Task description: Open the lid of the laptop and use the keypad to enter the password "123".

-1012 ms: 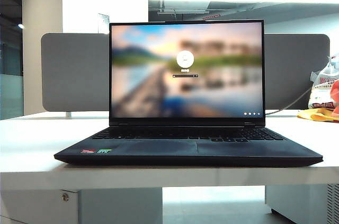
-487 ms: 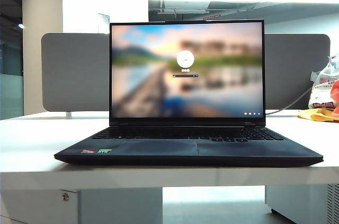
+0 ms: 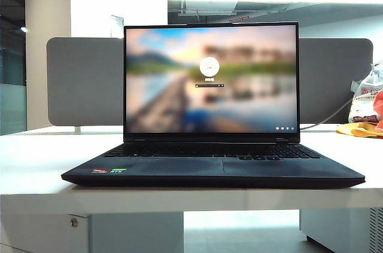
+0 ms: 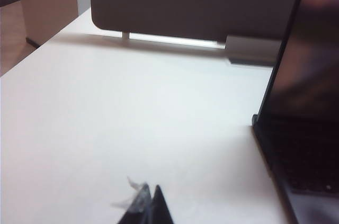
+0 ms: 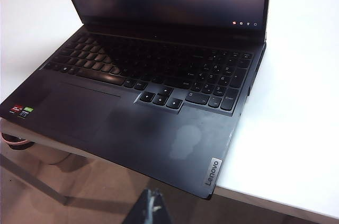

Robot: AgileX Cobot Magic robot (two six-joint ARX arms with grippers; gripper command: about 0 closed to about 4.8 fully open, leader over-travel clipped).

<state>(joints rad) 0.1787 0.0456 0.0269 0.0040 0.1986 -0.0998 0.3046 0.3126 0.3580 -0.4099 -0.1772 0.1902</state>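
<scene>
Laptop (image 3: 212,163) sits mid-desk (image 3: 36,163), front edge overhanging; lid (image 3: 210,79) upright, login screen lit. Left claw (image 4: 153,205) pinched closed, empty, over bare desk beside laptop's left edge. Right claw (image 5: 153,208) closed, empty, hanging off front right corner, near keypad (image 5: 159,68). Risks: closed tip straddles two small number keys, wrong digit entered; hard press rocks overhanging front; password field possibly unfocused.
</scene>
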